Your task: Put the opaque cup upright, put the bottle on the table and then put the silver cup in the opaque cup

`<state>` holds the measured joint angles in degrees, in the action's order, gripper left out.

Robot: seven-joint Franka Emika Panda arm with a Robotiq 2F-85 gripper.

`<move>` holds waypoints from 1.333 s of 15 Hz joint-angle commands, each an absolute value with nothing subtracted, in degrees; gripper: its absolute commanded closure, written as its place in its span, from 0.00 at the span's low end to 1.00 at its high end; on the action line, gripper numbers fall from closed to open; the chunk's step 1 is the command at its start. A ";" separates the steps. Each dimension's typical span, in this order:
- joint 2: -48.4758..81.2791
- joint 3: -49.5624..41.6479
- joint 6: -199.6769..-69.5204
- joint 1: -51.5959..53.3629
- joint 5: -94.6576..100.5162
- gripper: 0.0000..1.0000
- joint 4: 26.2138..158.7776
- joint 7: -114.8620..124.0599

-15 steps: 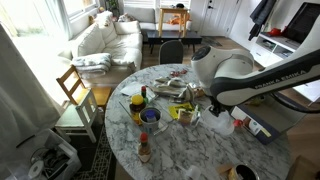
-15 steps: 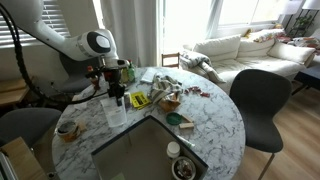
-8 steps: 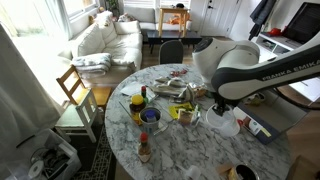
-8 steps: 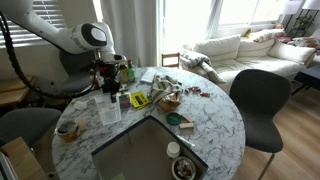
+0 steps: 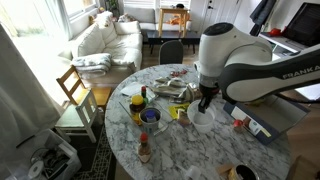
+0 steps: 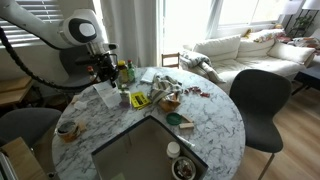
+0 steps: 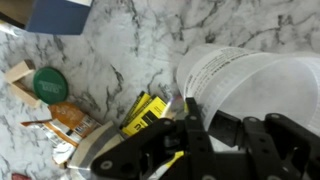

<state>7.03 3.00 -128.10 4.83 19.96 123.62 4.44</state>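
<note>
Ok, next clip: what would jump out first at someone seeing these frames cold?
The bulky white arm bending over a cluttered round marble table, its gripper clamped on a tilted white cup above the tabletop. In the wrist view that cup fills the right side, with a yellow packet and a green lid lying on the marble to its left.

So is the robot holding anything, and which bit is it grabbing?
Yes. The tool is pinching the white opaque cup by its rim, and the cup is tilted.
</note>
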 commanded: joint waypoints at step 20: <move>7.91 6.36 -135.22 0.76 -12.14 0.40 128.80 -34.95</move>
